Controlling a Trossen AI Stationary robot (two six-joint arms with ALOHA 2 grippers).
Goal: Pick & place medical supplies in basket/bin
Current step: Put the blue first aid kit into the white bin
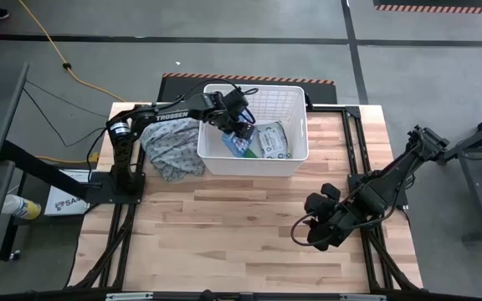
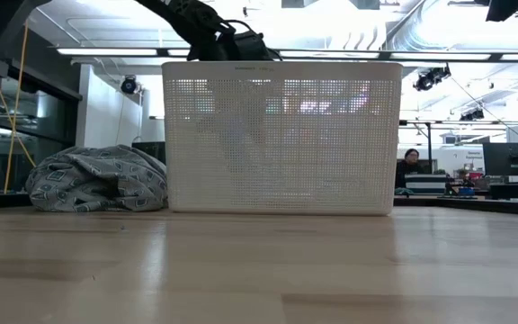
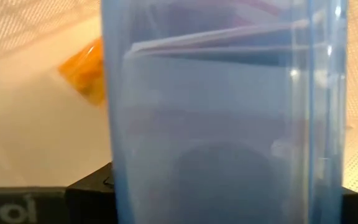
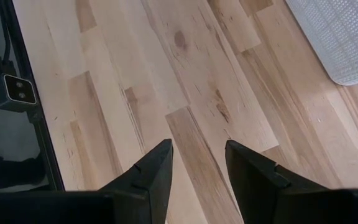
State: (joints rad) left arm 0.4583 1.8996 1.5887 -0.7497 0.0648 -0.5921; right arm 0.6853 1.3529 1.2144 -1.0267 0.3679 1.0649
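My left gripper [image 1: 239, 127] reaches from the left down into the white slatted basket [image 1: 295, 155], shut on the blue flat box [image 1: 242, 144]. In the left wrist view that translucent blue box [image 3: 222, 112] fills most of the picture, and a small orange item [image 3: 86, 74] lies behind it on the basket floor. A grey-white packet [image 1: 273, 140] lies flat in the basket beside the box. In the low view the basket [image 2: 281, 135] hides what is inside it. My right gripper [image 1: 308, 234] waits mostly shut over bare wood at the table's right near part. My left gripper holds the blue box between its two fingers, whose dark bases show on either side of the box's lower part [image 3: 129, 186]. The fingers come from above, pointing down into the basket. The box hides the place of contact, and whether it rests on the basket floor I cannot tell.
A grey-blue patterned cloth heap [image 1: 170, 146] lies against the basket's left wall, also seen in the low view as the cloth heap [image 2: 97, 180]. Bare wooden table [image 4: 185, 74] stretches in front of the basket. The basket's corner [image 4: 347, 43] shows ahead of my right gripper [image 4: 197, 162].
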